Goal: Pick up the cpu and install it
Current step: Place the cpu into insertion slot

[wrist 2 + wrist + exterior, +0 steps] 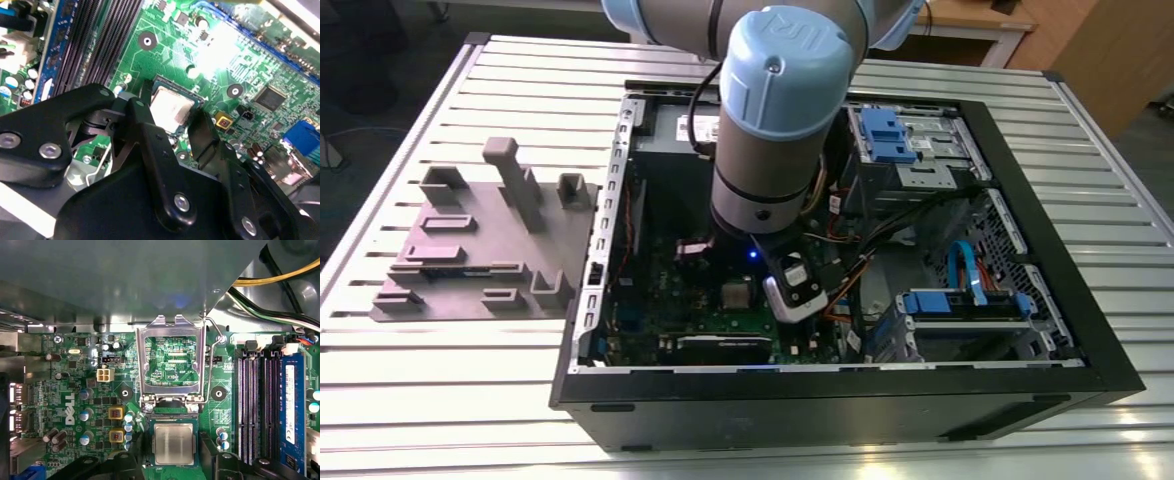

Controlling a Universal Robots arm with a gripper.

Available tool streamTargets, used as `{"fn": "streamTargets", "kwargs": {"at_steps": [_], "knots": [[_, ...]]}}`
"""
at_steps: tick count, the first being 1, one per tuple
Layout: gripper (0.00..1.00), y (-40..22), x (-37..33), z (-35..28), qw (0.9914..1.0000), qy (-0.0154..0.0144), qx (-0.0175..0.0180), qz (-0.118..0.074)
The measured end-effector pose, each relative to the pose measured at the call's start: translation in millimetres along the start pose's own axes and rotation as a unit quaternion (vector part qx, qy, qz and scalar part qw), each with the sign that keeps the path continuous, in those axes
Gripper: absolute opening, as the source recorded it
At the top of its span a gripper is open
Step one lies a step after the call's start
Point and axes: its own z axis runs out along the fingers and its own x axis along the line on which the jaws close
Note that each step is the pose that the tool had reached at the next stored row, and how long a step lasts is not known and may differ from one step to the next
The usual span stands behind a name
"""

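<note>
I see the end effector released, its fingers flanking the cpu, which lies flat in its socket beside the raised retention frame, mid-frame in the exterior view.

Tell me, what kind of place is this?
Probably a robot lab or workshop. A robot arm reaches into an open computer case on a slatted metal table, with a grey slotted block beside it. Its claw hangs over the cpu on the green motherboard.

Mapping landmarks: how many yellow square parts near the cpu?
2: one yellow part nearer the open frame, one nearer the claw; both beside the cpu. Others may be hidden.
</note>
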Motion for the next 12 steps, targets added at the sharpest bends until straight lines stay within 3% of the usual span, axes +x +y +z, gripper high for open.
{"fn": "streamTargets", "kwargs": {"at_steps": [12], "knots": [[0.52, 0.1, -0.6, -0.5, 1.00000, 0.0002, -0.0001, 0.000]]}}
